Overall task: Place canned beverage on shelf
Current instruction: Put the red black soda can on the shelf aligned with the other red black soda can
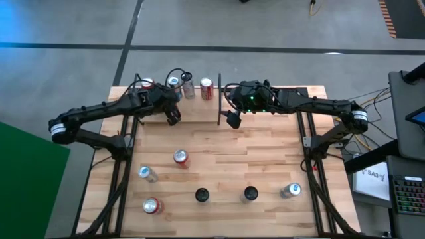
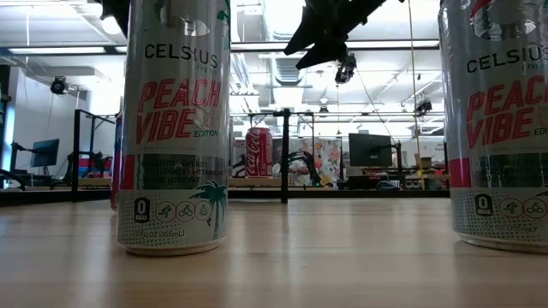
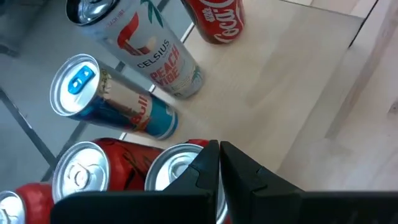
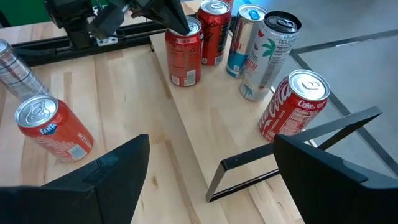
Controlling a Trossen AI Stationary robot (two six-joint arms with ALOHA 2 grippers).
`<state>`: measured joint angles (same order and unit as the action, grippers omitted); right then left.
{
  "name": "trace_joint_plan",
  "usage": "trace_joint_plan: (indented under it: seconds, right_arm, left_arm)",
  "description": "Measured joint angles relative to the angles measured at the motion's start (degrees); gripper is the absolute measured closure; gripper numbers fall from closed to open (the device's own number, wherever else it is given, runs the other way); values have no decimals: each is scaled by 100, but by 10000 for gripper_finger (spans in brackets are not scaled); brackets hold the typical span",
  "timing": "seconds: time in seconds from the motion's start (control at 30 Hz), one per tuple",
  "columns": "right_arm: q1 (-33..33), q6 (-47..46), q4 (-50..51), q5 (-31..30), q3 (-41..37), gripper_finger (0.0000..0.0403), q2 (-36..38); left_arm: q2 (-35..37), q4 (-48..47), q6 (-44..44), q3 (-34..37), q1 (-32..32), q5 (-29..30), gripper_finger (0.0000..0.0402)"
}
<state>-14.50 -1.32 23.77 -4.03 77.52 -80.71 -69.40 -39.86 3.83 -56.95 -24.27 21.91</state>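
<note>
shelf (image 1: 199,109): far edge of table, holds a cluster of cans (image 4: 214,46) plus a cola can (image 4: 293,106) near the divider rod (image 1: 219,99) | left gripper (image 1: 172,118): fingers together, empty, beside the cluster | right gripper (image 1: 233,120): fingers apart, empty, by the divider | left to do: six loose cans (image 1: 180,158) on the table's near half; task judged partway

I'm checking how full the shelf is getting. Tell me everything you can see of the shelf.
The shelf is a light wood plank along the table's far edge, framed by thin black metal rods, with one black upright divider at its right end. Left of the divider six cans stand upright on it: a Coca-Cola can, a Celsius can, a blue can and three red cans. The left gripper, shut, is beside those. The right gripper, open, hovers at the divider. The part right of the divider, under the right arm, is table top.
</note>
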Motion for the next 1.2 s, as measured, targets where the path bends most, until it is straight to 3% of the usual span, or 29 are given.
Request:
trace_joint_plan:
  seconds: [0.2, 0.53, 0.97, 1.2]
  right_arm:
    - [0, 2, 0, 0, 0, 74, 0]
    - [0, 31, -2, 0, 0, 74, 0]
    - [0, 131, -2, -1, 2, 74, 0]
    - [0, 198, -2, -2, 8, 74, 0]
  left_arm:
    - [303, -84, 99, -2, 8, -85, 402]
    - [1002, -1033, 1432, -1, 6, -1203, 402]
    - [590, -982, 1862, 4, -59, -1167, 402]
    - [336, -976, 1839, 7, -68, -599, 402]
